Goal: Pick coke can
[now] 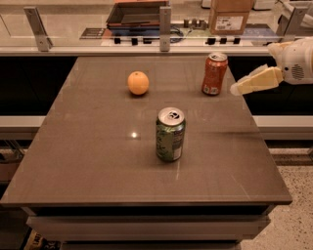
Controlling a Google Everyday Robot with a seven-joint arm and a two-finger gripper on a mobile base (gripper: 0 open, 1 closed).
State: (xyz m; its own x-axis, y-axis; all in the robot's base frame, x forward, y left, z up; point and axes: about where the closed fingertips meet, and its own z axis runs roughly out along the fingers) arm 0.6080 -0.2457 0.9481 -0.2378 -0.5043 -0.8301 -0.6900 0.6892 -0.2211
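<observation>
Cylindrical coke can (214, 73) upright on smooth brown table (98, 161); tapered cream claw (236, 89) just right, not touching; can't tell its grip.

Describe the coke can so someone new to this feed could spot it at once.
Look to the far right corner of the brown table. The coke can stands upright there, just left of the cream gripper at the picture's right edge. It is red-orange with a silver top, unlike the green can mid-table or the orange to its left.

Office break room: grey table (98, 171), back counter (68, 24), cardboard box (230, 14); end effector (238, 89) at right edge.
</observation>
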